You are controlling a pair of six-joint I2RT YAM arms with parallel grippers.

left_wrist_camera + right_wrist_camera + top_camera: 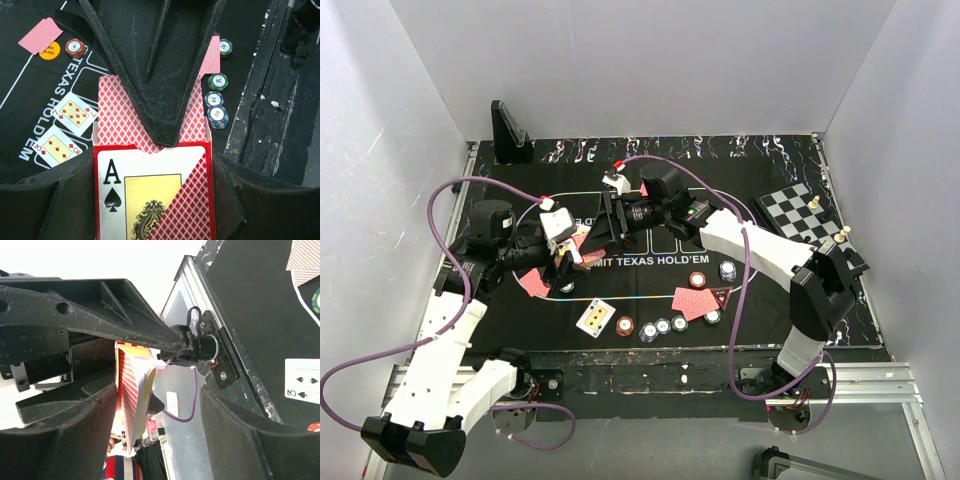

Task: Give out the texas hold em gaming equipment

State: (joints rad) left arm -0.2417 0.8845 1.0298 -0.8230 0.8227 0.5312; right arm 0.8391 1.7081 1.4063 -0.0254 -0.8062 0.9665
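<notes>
Playing cards (116, 117) with red backs poke from their box (150, 200), which our left gripper (161, 167) clamps above the left part of the mat (640, 290), while we see our right gripper (608, 222) just beyond it, jaws spread wide, and chips (663, 325) along the mat's near edge.

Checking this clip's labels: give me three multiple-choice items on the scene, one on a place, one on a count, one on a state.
1. Where is the chessboard in the top view? A far right; B near left; C centre.
2. How many face-up cards lie on the mat in the left wrist view? A one; B two; C four.
3. The left gripper is: A open; B shut on a chip; C shut on the card box.
1A, at the mat's right edge. 2B, two diamond cards. 3C, the box is clamped at both sides.
</notes>
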